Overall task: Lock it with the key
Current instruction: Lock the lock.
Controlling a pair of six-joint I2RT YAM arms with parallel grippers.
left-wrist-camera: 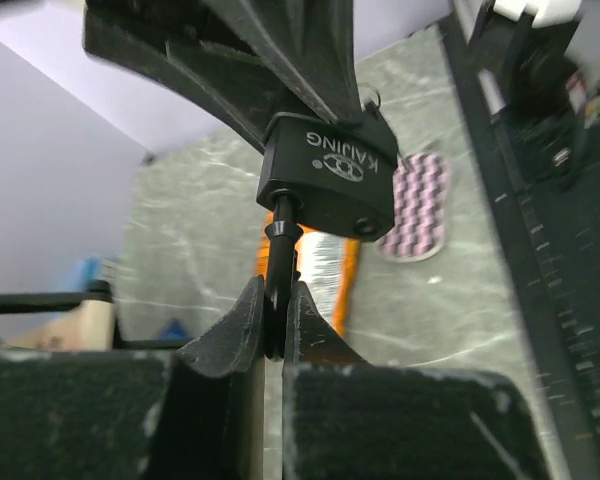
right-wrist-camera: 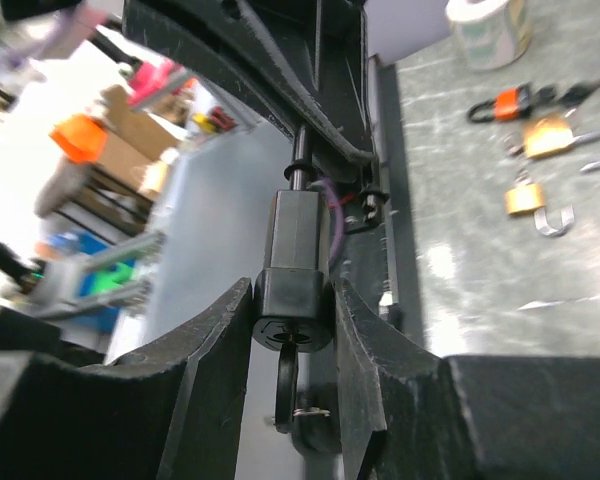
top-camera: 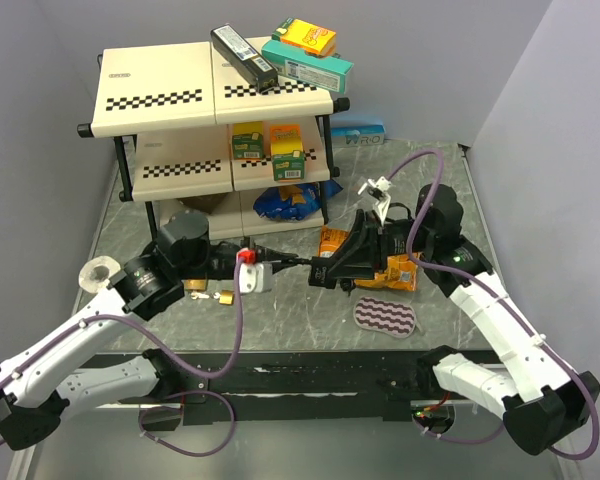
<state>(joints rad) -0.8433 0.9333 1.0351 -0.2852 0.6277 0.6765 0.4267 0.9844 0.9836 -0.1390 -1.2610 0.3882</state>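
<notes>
A black padlock point(top-camera: 325, 270) marked KAJING point(left-wrist-camera: 330, 175) hangs in the air over the middle of the table, between my two grippers. My right gripper point(right-wrist-camera: 293, 305) is shut on the padlock's body point(right-wrist-camera: 295, 285). The keyhole end faces the right wrist camera, and a black key point(right-wrist-camera: 286, 385) with a small ring sits in the keyhole. My left gripper point(left-wrist-camera: 276, 305) is shut on a thin black bar point(left-wrist-camera: 280, 250), seemingly the shackle, that sticks out of the padlock's other end. Both grippers meet end to end in the top view point(top-camera: 298, 264).
Brass padlocks point(top-camera: 223, 297) and an orange one point(right-wrist-camera: 510, 100) lie at front left, by a tape roll point(top-camera: 102, 272). An orange snack bag point(top-camera: 375, 262) and a striped pad point(top-camera: 388, 317) lie under my right arm. A stocked shelf point(top-camera: 215, 130) stands at the back.
</notes>
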